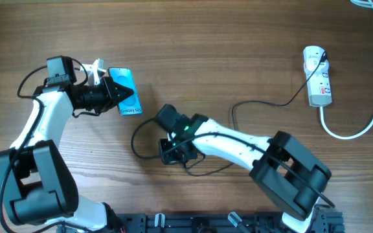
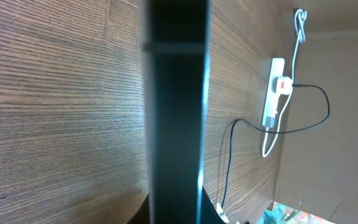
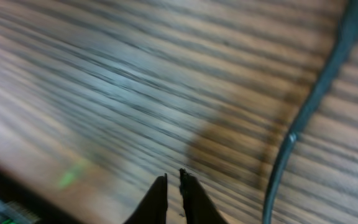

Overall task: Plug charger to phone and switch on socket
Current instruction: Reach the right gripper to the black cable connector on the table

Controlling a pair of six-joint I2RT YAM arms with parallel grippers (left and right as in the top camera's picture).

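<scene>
The phone, with a teal screen, is held on edge off the table at the left by my left gripper, which is shut on it. In the left wrist view the phone is a dark vertical bar rising out of the jaws. The black charger cable runs from the white socket at the far right to a loop near my right gripper. The connector tip is not visible. In the blurred right wrist view the fingers are shut on the black cable's end just above the wood, with the cable to their right.
The socket's thick white lead curves along the right edge of the table. In the left wrist view the socket and black cable lie far off on the wood. A dark rail runs along the front edge.
</scene>
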